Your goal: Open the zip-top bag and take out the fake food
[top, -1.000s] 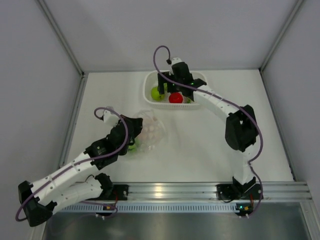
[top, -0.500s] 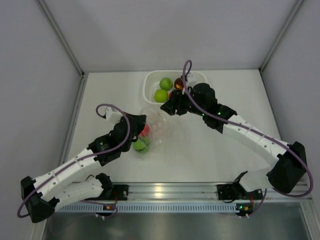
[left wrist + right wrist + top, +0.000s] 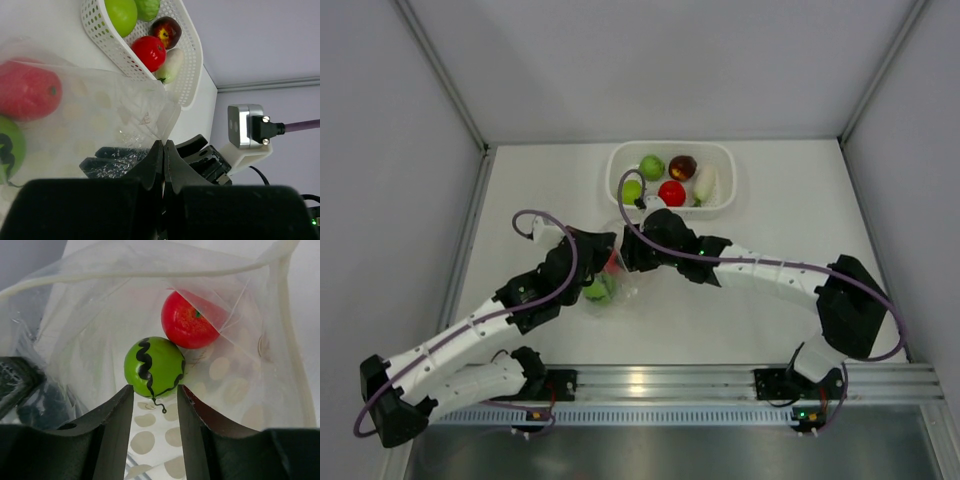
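Clear way into gaping zip-top bag (image 3: 75, 340)

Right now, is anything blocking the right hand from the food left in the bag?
Nothing visible does. The bag gapes open, its edge pinched by the left hand, and the right hand reaches inside. The green ball lies just ahead of its open fingers, with the red piece behind.

fake food (image 3: 154, 366) in zip-top bag (image 3: 240, 385), basket (image 3: 191, 64) behind
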`<state>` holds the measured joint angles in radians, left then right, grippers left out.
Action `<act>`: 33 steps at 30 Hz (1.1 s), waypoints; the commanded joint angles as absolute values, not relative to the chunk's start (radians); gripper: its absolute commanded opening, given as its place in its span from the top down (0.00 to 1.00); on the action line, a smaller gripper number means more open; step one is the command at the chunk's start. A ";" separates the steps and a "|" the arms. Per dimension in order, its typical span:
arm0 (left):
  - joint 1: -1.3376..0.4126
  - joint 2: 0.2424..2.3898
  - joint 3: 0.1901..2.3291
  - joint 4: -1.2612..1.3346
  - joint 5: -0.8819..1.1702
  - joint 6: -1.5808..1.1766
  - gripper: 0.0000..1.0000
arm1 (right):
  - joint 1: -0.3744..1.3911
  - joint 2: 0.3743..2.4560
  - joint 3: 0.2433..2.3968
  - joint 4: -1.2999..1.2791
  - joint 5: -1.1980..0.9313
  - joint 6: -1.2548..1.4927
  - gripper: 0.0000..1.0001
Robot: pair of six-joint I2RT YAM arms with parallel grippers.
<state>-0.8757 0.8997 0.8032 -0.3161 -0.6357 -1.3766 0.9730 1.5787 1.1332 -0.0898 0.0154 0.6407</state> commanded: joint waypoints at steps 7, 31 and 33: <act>-0.871 0.844 0.747 -0.291 -0.653 -1.424 1.00 | 1.026 1.627 1.088 0.066 0.006 0.706 0.59; -0.871 0.857 0.707 -0.291 -0.649 -1.442 1.00 | 1.057 1.772 1.022 0.147 -0.181 0.563 0.62; -0.871 0.856 0.709 -0.291 -0.649 -1.439 1.00 | 1.057 1.775 1.017 0.182 -0.179 0.566 0.63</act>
<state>-0.8757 0.8585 0.7101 -0.3180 -0.6434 -1.4334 1.0401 1.7657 1.0248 0.0822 -0.1520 0.5861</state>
